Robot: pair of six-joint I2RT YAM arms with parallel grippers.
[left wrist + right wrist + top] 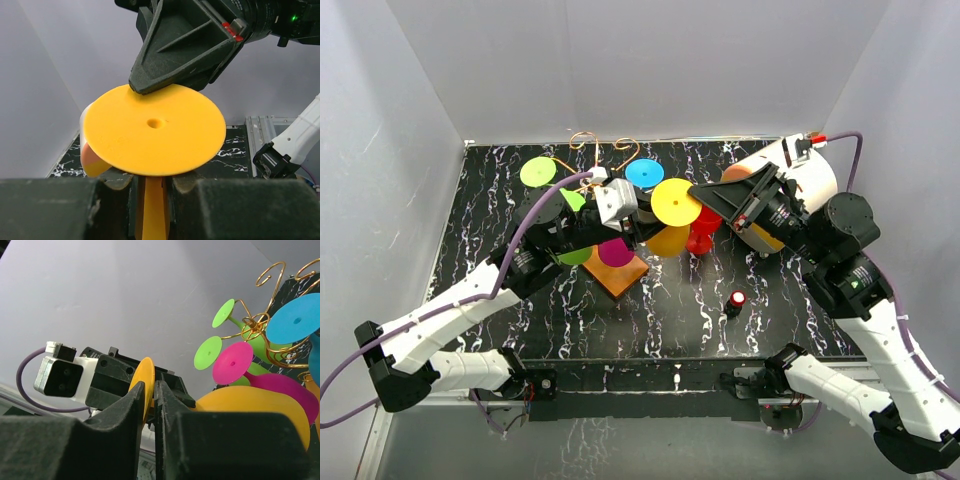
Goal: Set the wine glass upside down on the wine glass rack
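The yellow wine glass (pixel 675 202) hangs in the air just right of the wine glass rack (pixel 617 272), a gold wire stand (pixel 265 330) on an orange-brown base. My left gripper (pixel 650 226) is shut on its stem (pixel 152 200), under the round foot (pixel 155 130). My right gripper (pixel 700 194) is shut on the far rim of that foot (pixel 145 377); its black fingers (pixel 170 75) pinch the disc from the right. The yellow bowl (pixel 250 405) lies below my right jaws. Green, magenta and blue glasses hang on the rack.
A red glass (pixel 703 232) stands on the black marbled table right of the rack. A small red-capped object (pixel 735 300) lies nearer the front. A large white and orange cylinder (pixel 800 175) sits at the back right behind my right arm. Grey walls enclose the table.
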